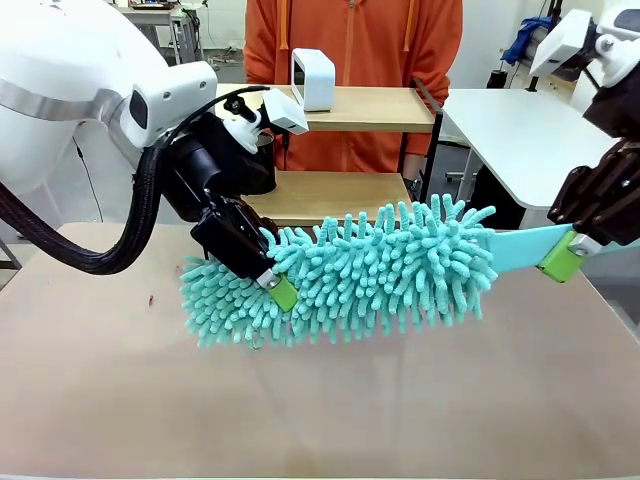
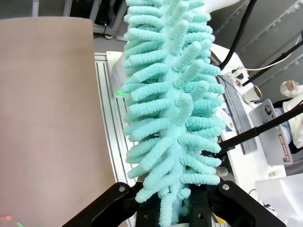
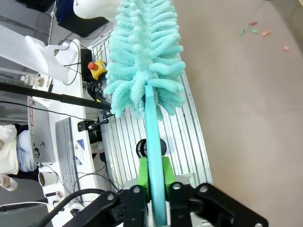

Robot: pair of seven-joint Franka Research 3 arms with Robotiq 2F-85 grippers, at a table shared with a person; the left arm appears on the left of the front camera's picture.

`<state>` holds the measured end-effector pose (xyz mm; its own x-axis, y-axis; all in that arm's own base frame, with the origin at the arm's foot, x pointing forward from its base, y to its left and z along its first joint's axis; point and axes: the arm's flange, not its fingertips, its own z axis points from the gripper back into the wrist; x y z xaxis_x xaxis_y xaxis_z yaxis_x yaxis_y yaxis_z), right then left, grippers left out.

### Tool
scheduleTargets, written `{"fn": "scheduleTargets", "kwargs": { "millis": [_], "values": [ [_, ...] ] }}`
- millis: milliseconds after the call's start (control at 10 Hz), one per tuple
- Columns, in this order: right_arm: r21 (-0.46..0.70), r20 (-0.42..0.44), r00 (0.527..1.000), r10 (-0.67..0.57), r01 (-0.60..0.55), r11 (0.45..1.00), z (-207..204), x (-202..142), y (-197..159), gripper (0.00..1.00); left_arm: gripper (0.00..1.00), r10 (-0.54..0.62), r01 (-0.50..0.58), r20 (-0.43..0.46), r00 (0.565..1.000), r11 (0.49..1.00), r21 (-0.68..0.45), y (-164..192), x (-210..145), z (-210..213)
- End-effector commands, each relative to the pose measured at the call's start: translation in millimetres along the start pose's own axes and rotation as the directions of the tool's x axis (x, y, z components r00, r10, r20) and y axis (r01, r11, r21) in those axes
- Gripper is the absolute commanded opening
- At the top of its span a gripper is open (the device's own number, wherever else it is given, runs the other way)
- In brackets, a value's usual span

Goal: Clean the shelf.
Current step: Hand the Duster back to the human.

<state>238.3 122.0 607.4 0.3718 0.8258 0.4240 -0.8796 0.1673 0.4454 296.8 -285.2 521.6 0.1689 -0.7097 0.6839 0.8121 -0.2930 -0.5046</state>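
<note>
A teal fluffy duster (image 1: 390, 270) hangs level above the tan table, held at both ends. My left gripper (image 1: 275, 285) is shut on its fluffy head, and in the left wrist view the duster (image 2: 170, 109) runs up from between the jaws of that gripper (image 2: 173, 198). My right gripper (image 1: 562, 255) is shut on the flat teal handle (image 3: 152, 142), with the duster head (image 3: 144, 52) beyond it. The shelf (image 1: 350, 110), with light wooden boards in a black frame, stands behind the table's far edge. Its lower board (image 1: 330, 195) is partly hidden by the duster.
A white rounded object (image 1: 313, 78) stands on the shelf's top board. A person in an orange top (image 1: 350, 30) stands right behind the shelf. A white table (image 1: 520, 130) is at the right. Small coloured scraps (image 3: 253, 28) lie on the tan table (image 1: 320, 400).
</note>
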Motion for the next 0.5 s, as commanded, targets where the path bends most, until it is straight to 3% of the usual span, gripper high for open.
{"fn": "scheduleTargets", "kwargs": {
  "millis": [0,100,200,300,400],
  "values": [
    [0.012,0.027,1.000,-0.003,0.003,1.000,7,-5,-3,0.71,0.00,-0.016,0.016,-0.003,1.000,1.000,0.006,0,-6,1],
    [0.011,0.055,0.998,-0.018,0.017,1.000,9,-7,-6,1.00,0.00,-0.012,0.012,-0.002,1.000,1.000,0.005,1,-7,2],
    [0.018,0.087,0.996,-0.034,0.032,0.999,11,-9,-8,0.74,0.00,-0.005,0.005,-0.006,1.000,1.000,0.006,2,-8,2],
    [0.025,0.128,0.990,-0.058,0.055,0.998,13,-12,-12,1.00,0.00,-0.001,0.001,-0.011,1.000,1.000,0.007,3,-9,2],
    [0.029,0.162,0.983,-0.082,0.078,0.996,16,-16,-15,1.00,0.00,0.005,-0.004,-0.015,1.000,1.000,0.013,4,-10,2]
  ]
}}
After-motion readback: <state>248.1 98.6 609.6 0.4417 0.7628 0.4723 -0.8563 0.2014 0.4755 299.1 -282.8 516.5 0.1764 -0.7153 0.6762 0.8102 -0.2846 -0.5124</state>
